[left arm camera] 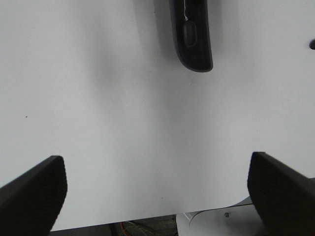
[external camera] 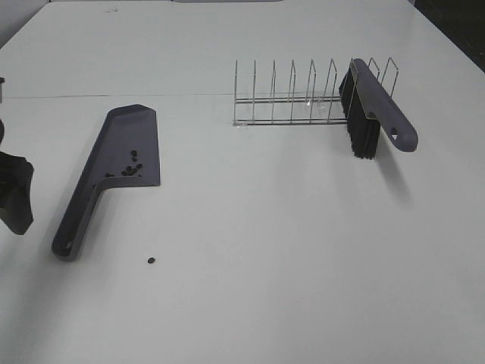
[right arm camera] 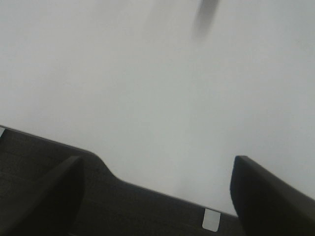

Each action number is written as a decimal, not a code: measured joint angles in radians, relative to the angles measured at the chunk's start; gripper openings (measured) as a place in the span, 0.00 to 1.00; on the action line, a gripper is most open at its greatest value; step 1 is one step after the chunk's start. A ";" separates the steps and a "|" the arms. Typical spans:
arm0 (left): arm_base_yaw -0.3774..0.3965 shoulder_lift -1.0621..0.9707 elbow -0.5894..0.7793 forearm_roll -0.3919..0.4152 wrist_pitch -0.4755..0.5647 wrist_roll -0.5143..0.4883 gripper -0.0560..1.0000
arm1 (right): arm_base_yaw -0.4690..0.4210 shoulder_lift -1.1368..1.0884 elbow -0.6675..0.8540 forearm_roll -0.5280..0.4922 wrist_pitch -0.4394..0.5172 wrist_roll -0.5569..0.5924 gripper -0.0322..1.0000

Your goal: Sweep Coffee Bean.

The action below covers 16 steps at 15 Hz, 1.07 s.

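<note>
The grey-purple dustpan (external camera: 129, 148) lies flat at the left, its handle (external camera: 72, 231) pointing to the front. Several coffee beans (external camera: 130, 169) sit in the pan near the handle's root. One bean (external camera: 151, 260) lies loose on the table, right of the handle's end. My left gripper (external camera: 17, 203) is at the far left edge, apart from the handle. In the left wrist view it (left arm camera: 157, 196) is open and empty, with the handle's end (left arm camera: 193, 37) ahead. My right gripper (right arm camera: 157, 196) is open and empty over the table's edge, out of the exterior view.
A grey brush with black bristles (external camera: 367, 106) leans in the right end of a wire rack (external camera: 292, 98) at the back. The white table (external camera: 288, 250) spreads in front of it. A blurred dark shape (right arm camera: 209, 7) shows in the right wrist view.
</note>
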 joint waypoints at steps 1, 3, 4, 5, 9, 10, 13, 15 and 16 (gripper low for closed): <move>0.000 -0.062 0.039 0.000 0.001 0.000 0.91 | 0.000 -0.053 0.029 0.000 0.006 0.000 0.78; 0.000 -0.155 0.102 0.001 0.002 0.000 0.91 | 0.000 -0.123 0.034 0.002 0.007 0.000 0.78; 0.000 -0.238 0.157 0.001 0.002 0.000 0.91 | 0.000 -0.167 0.035 0.003 0.005 0.000 0.78; 0.000 -0.321 0.213 0.003 0.004 0.000 0.91 | 0.000 -0.197 0.037 0.003 0.008 0.001 0.78; 0.000 -0.696 0.357 0.003 0.030 0.000 0.91 | 0.001 -0.204 0.039 0.006 0.008 0.011 0.78; 0.000 -0.825 0.372 0.003 0.043 0.000 0.91 | 0.001 -0.204 0.039 0.006 0.008 0.011 0.78; 0.000 -1.272 0.377 0.008 0.116 0.000 0.91 | 0.001 -0.204 0.061 0.007 -0.059 0.009 0.78; 0.000 -1.412 0.381 0.024 0.117 0.000 0.91 | 0.001 -0.204 0.081 0.007 -0.091 0.009 0.78; 0.000 -1.485 0.384 0.049 0.118 0.001 0.91 | 0.001 -0.204 0.084 0.007 -0.098 0.009 0.78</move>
